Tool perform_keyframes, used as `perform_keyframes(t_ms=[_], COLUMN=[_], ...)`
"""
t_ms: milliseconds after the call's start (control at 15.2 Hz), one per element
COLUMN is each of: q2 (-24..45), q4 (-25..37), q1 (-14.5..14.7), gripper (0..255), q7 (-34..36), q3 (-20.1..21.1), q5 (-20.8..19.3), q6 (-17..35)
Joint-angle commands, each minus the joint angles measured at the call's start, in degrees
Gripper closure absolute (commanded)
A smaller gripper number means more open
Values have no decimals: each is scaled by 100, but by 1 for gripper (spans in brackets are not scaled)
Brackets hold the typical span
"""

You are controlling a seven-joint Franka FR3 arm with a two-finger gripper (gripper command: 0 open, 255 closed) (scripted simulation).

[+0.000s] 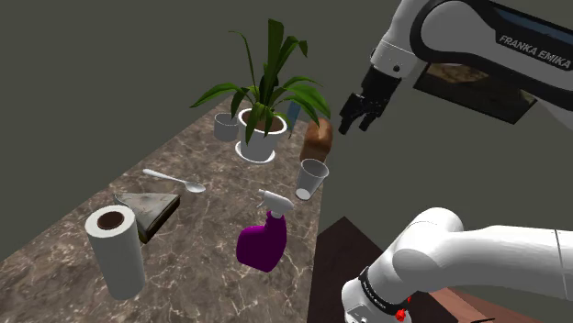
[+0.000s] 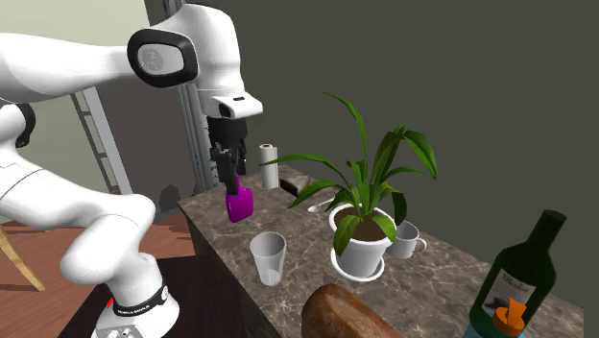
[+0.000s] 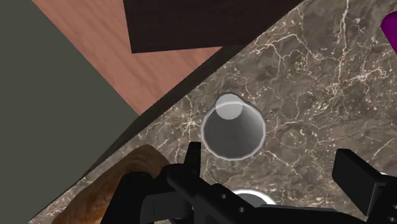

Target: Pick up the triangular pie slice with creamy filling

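pie slice (image 1: 147, 209): flat triangular wedge with a dull grey-brown top and a darker crust side. It's laid on the counter just beside the paper towel roll (image 1: 116, 250), well apart from the gripper.
counter (image 1: 211, 266): brown marbled stone, veined pale, with a straight edge close by the cup.
gripper (image 1: 362, 116): all black, hung high over the see-through tapered cup (image 1: 311, 177). The fingers are spread wide and nothing is clasped.
room: bare stone can be seen between the spoon (image 1: 173, 180), the purple spray bottle (image 1: 263, 240) and the slice.

In the shoulder view's lower left, the paper towel roll (image 1: 115, 250) hides a corner of the pie slice (image 1: 150, 209). At the second exterior view's bottom edge, the bread loaf (image 2: 344, 315) and the bottle (image 2: 518, 278) are cut off.
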Motion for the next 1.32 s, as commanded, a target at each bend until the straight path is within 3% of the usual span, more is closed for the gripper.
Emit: perform_keyframes(t_ms=[0,660,1254], q2=[0,1399,2911], q4=[0,169,801], q1=[0,493,839], gripper=[0,0,0], q7=[0,305,605], q3=[0,750,1410], q5=[0,410,469], q6=[0,1163,1993])
